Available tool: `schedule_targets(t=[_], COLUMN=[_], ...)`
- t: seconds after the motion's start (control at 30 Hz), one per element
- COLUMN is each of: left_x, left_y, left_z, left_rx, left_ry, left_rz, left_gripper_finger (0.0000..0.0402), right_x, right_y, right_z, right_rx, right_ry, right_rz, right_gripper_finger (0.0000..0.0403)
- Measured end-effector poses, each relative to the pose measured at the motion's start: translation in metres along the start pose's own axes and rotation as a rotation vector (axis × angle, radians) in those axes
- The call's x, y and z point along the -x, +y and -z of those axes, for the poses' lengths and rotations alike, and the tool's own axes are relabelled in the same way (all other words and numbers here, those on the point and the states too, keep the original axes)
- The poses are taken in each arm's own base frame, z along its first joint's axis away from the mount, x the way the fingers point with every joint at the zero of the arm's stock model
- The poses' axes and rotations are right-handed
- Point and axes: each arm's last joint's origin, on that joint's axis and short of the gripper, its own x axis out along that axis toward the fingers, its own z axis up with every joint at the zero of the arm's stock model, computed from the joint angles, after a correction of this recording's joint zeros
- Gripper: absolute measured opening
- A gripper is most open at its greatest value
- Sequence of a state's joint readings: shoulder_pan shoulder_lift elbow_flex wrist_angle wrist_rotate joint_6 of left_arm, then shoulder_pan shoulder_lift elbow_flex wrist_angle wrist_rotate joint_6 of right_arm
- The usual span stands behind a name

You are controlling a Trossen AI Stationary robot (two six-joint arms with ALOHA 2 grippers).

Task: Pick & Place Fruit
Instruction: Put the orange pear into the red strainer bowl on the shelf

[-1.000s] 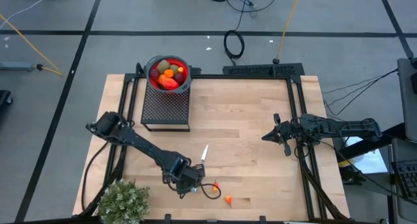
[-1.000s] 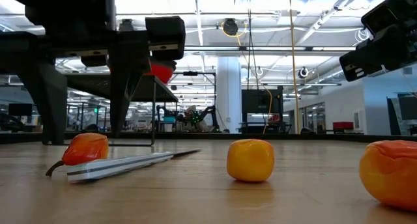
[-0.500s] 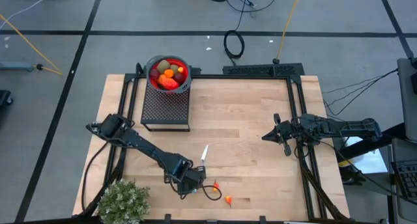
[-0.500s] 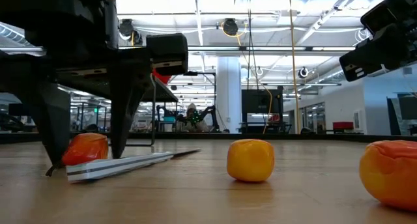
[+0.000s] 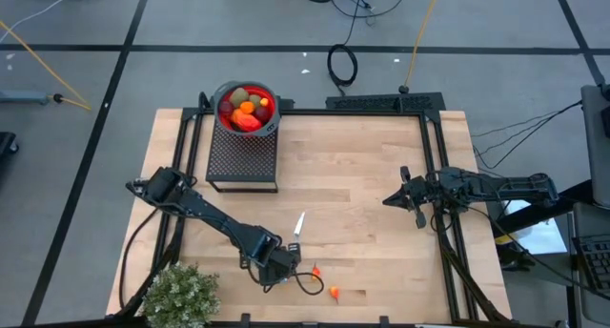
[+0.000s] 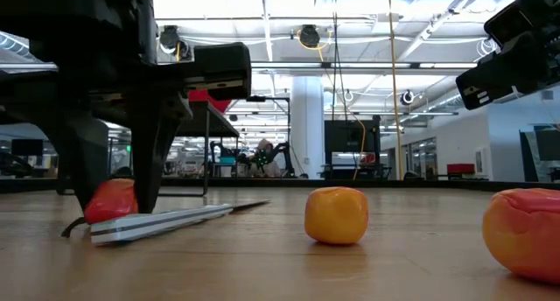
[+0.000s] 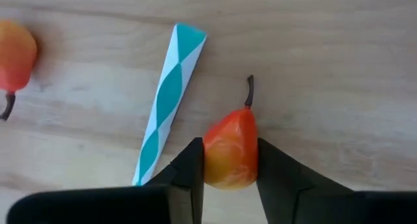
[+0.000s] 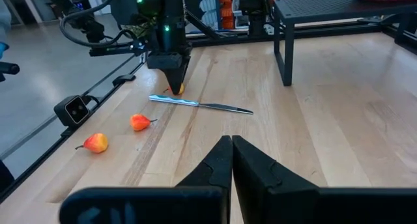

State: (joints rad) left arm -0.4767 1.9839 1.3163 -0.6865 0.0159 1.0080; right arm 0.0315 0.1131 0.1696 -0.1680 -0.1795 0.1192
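Observation:
A small orange-red fruit with a dark stem lies on the wooden table near its front edge. My left gripper stands over it and is shut on it. In the high view the gripper hides this fruit. Two more loose fruits lie just to the right. A red bowl holding several fruits sits on a black perforated stand at the far left. My right gripper hovers shut over the table's right side and holds nothing. My left gripper pinches the fruit's two rounded sides between its two fingers. The fingers come from above and point down. The fruit's underside rests on the table, and its stem points away from the fingers.
A teal-and-white striped stick with a blade-like tip lies on the table close beside the held fruit. A bushy grey-green plant stands at the front left corner. Black frame rails run along the table's sides.
My left gripper has sunk a little over the fruit. Its fingers, which stood wide on either side of the fruit, have shut onto it. The fruit stays on the table.

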Motion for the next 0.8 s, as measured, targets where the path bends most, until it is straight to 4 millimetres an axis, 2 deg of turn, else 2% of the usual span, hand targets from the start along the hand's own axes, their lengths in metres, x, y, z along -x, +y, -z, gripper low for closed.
schedule_targets(t=[0.2,0.4,0.63,0.8], left_x=[0.003,0.027,0.071,0.112], left_y=[-0.002,-0.007,-0.009,-0.005], left_z=[0.008,0.026,0.053,0.078], left_rx=[0.036,0.047,0.207,0.46], left_ry=[0.208,0.444,0.587,0.569], left_rz=[-0.065,-0.106,-0.211,-0.379], left_gripper_finger=[0.01,0.0103,0.0102,0.0099], right_x=[0.0,0.0,0.0,0.0], right_y=[0.0,0.0,0.0,0.0], right_z=[0.0,0.0,0.0,-0.001], right_rx=[0.0,0.0,0.0,0.001], right_ry=[0.0,0.0,0.0,-0.007], right_rz=[0.0,0.0,0.0,0.0], right_gripper_finger=[0.0004,0.0004,0.0004,0.0004])
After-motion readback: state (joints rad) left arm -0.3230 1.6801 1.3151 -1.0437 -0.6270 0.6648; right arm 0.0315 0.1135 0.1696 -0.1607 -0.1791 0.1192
